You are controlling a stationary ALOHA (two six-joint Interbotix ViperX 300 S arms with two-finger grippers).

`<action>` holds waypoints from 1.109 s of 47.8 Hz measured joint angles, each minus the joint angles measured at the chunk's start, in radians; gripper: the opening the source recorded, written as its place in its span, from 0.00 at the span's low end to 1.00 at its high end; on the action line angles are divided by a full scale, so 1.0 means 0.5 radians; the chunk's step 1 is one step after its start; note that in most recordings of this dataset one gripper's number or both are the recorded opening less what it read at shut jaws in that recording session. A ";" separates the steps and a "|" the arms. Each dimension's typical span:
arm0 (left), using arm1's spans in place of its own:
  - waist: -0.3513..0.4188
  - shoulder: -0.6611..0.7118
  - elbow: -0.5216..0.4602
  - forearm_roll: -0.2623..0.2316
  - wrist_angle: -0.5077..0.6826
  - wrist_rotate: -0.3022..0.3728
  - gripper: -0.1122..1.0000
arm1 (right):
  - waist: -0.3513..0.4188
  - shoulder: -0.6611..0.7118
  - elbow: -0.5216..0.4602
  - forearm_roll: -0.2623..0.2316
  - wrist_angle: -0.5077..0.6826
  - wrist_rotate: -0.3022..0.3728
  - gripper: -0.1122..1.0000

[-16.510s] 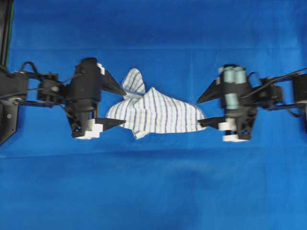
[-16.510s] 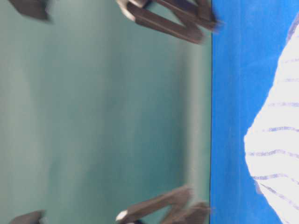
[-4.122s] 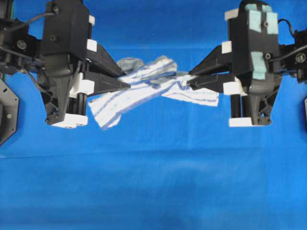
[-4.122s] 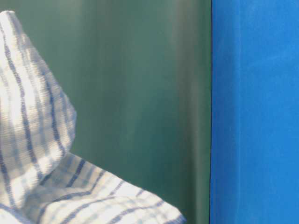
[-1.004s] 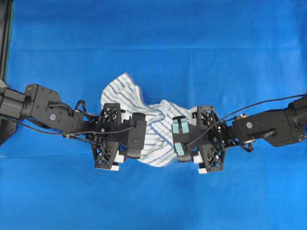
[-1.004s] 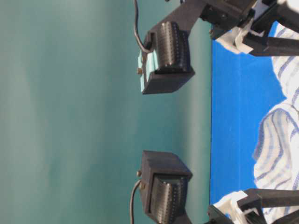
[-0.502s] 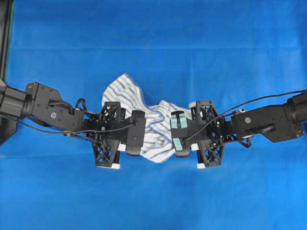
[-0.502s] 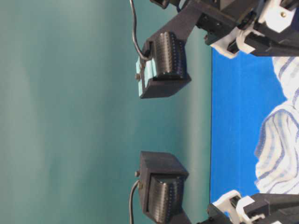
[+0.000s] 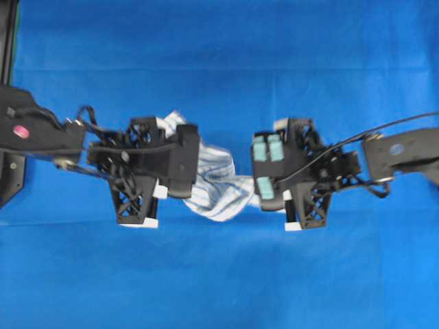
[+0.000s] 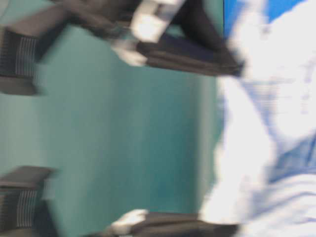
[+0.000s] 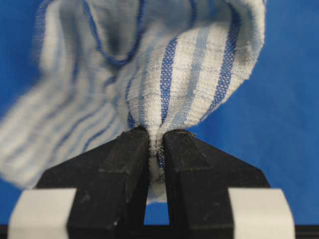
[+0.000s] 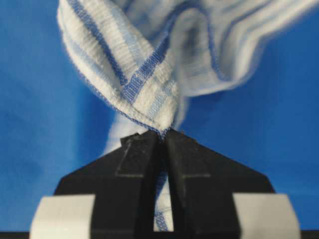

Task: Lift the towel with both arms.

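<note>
The white towel with blue and grey stripes [image 9: 221, 184] hangs bunched between my two grippers in the overhead view. My left gripper [image 11: 156, 135] is shut on one end of the towel [image 11: 174, 69]. My right gripper [image 12: 162, 137] is shut on the other end of the towel [image 12: 149, 74]. In the overhead view the left gripper [image 9: 180, 179] and the right gripper [image 9: 264, 195] are largely hidden under their black bodies. The table-level view is blurred, with the towel [image 10: 266, 123] large at the right.
The blue tablecloth [image 9: 226, 62] covers the whole table. A dark frame edge [image 9: 7, 41] stands at the far left. A green backdrop [image 10: 123, 128] fills the table-level view. Cables trail from both arms.
Both grippers have risen with the towel and moved slightly apart. The towel has pulled off the cloth and bunched narrower between them.
</note>
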 measured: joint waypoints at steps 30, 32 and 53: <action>0.107 -0.405 -0.641 0.006 0.663 0.025 0.14 | 0.000 -0.383 -0.672 -0.163 0.819 -0.221 0.16; 0.110 -0.405 -0.678 0.006 0.678 0.025 0.14 | -0.003 -0.396 -0.709 -0.163 0.838 -0.239 0.16; 0.132 -0.402 -0.868 0.006 0.779 0.025 0.14 | -0.003 -0.408 -0.841 -0.163 0.960 -0.258 0.16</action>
